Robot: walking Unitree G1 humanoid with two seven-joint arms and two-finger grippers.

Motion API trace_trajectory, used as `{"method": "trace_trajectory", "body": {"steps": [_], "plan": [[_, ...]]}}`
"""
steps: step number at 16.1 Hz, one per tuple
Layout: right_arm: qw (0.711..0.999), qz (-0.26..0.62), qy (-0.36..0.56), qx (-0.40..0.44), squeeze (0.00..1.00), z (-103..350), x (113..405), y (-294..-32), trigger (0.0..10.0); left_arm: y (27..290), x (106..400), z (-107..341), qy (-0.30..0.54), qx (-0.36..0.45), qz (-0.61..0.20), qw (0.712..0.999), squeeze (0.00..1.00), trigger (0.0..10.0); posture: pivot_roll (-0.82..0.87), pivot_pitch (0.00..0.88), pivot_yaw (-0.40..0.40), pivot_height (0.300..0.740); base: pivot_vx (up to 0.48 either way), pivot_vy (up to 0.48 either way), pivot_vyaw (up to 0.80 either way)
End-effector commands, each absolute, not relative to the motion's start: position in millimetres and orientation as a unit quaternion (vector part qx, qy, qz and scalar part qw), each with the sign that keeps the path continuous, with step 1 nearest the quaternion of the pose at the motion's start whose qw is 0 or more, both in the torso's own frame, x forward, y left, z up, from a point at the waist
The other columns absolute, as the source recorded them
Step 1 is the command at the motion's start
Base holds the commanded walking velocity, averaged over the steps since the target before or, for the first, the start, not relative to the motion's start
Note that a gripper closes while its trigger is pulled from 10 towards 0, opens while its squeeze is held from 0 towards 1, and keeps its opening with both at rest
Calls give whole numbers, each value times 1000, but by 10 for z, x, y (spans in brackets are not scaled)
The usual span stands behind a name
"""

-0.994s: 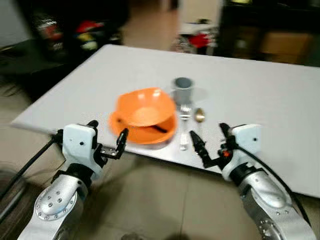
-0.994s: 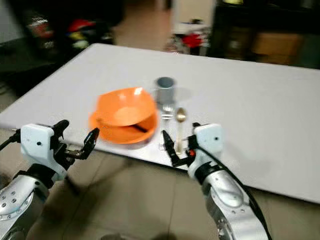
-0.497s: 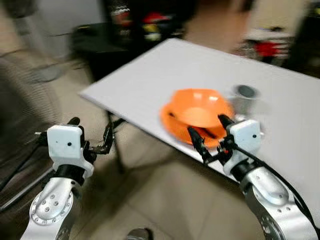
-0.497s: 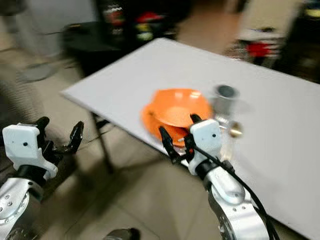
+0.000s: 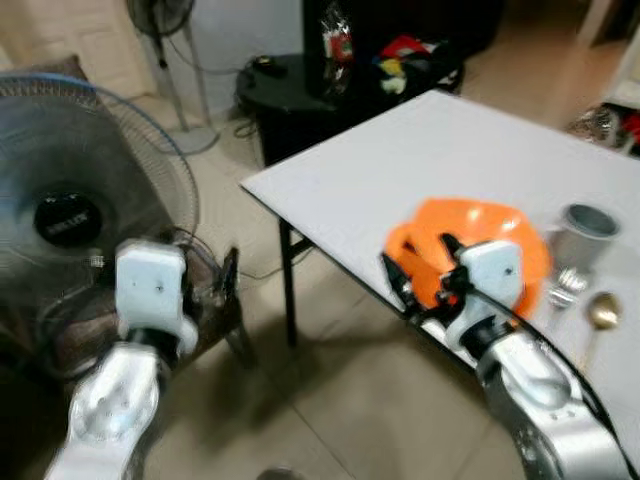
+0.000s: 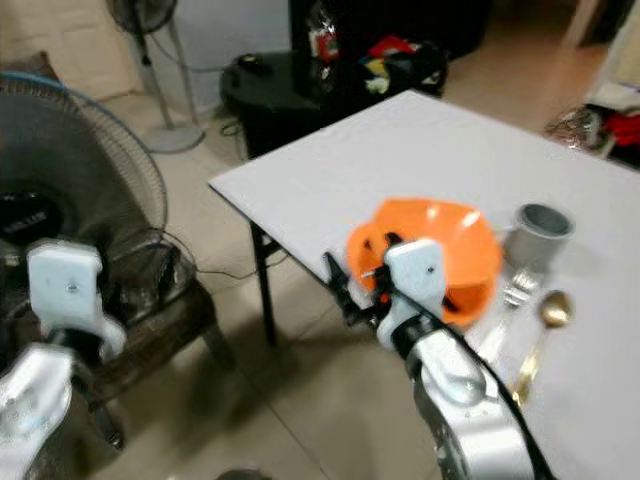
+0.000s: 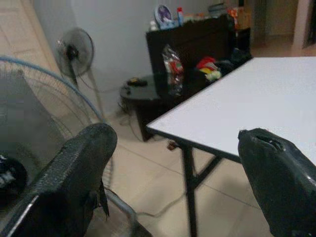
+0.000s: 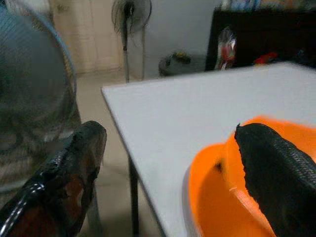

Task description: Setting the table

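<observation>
An orange bowl (image 5: 440, 225) rests on an orange plate (image 6: 468, 302) near the front edge of the white table (image 5: 420, 150). Beside it to the right are a grey cup (image 5: 590, 230), a fork (image 5: 567, 285) and a gold spoon (image 5: 600, 312). My right gripper (image 5: 422, 265) hovers open at the table edge just in front of the bowl, its fingers apart with nothing between them. My left gripper (image 7: 175, 138) is open too, held off the table to the left, over the floor near a fan.
A large grey floor fan (image 5: 70, 220) stands close on the left behind my left arm. A second fan (image 5: 165, 15) and a low black round table (image 5: 290, 85) with clutter stand at the back. Tiled floor (image 5: 330, 400) lies in front of the table's corner leg (image 5: 288, 290).
The view has swung to the left: the table and its setting now sit on the right and the big fan has come into view. Both grippers have stayed open.
</observation>
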State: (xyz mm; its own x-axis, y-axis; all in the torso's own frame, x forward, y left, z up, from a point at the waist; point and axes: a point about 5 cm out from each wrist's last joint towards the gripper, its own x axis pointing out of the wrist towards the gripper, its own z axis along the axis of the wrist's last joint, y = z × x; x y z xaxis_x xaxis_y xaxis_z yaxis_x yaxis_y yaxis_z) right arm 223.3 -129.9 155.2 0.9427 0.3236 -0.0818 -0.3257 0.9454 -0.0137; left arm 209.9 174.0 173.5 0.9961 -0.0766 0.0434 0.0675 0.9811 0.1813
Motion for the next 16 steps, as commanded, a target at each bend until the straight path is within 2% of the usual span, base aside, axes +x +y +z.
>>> {"method": "trace_trajectory", "body": {"steps": [1, 6, 16], "plan": [[986, 158, 44, -20, 1000, 1563, 2215, -1332, 10000, 1776, 2100, 1677, -8, 96, -30, 995, 0, 10000, 61, 0, 36, 740, 0, 0, 800], [988, 144, 52, -26, 1000, 1536, 2175, -1368, 10000, 1790, 2150, 1670, -6, 96, -23, 995, 0, 10000, 49, 0, 53, 740, 0, 0, 800], [987, 148, 59, -3, 1000, 1521, 2210, -1336, 10000, 1782, 2083, 1647, 10, 85, -32, 996, 0, 10000, 59, 0, 27, 740, 0, 29, 800]]}}
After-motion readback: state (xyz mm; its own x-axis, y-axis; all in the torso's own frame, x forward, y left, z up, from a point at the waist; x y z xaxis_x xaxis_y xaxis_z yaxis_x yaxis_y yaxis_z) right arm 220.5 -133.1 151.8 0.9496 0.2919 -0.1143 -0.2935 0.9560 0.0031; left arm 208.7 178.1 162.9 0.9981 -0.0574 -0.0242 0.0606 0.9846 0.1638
